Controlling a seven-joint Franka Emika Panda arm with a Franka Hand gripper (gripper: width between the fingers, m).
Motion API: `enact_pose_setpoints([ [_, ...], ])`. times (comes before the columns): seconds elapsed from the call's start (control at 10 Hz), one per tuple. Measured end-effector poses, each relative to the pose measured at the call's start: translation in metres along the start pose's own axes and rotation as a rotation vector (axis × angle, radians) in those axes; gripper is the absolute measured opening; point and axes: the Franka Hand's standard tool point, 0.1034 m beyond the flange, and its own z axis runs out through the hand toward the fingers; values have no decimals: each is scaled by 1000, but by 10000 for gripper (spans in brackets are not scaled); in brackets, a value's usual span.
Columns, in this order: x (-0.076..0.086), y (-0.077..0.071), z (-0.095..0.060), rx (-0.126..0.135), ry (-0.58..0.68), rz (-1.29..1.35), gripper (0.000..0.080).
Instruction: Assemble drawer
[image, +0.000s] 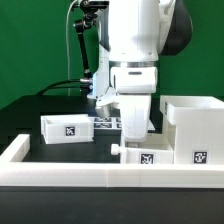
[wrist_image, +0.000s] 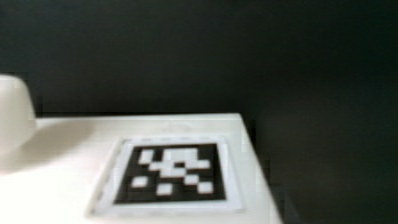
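One knobbed drawer tray (image: 152, 157) lies at the front, just behind the border wall, with its tag facing the camera and its knob on the exterior view's left. My gripper (image: 133, 134) reaches straight down onto it; its fingertips are hidden by the hand and the tray. The wrist view shows this tray's white face (wrist_image: 71, 140) and its tag very close, with no fingers in sight. The second tray (image: 65, 128) stands apart on the exterior view's left. The large hollow casing (image: 195, 128) stands on the right, close to the first tray.
The low white border wall (image: 80, 165) runs along the front and up the left side. The marker board (image: 104, 123) lies behind the arm. A black stand with cables (image: 80, 50) rises at the back. A rounded white shape (wrist_image: 15, 120) sits at the wrist view's edge.
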Motion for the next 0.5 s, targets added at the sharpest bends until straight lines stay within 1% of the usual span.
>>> enact_pose_setpoints([
  [0.5, 1, -1, 1, 2, 1, 1, 41],
])
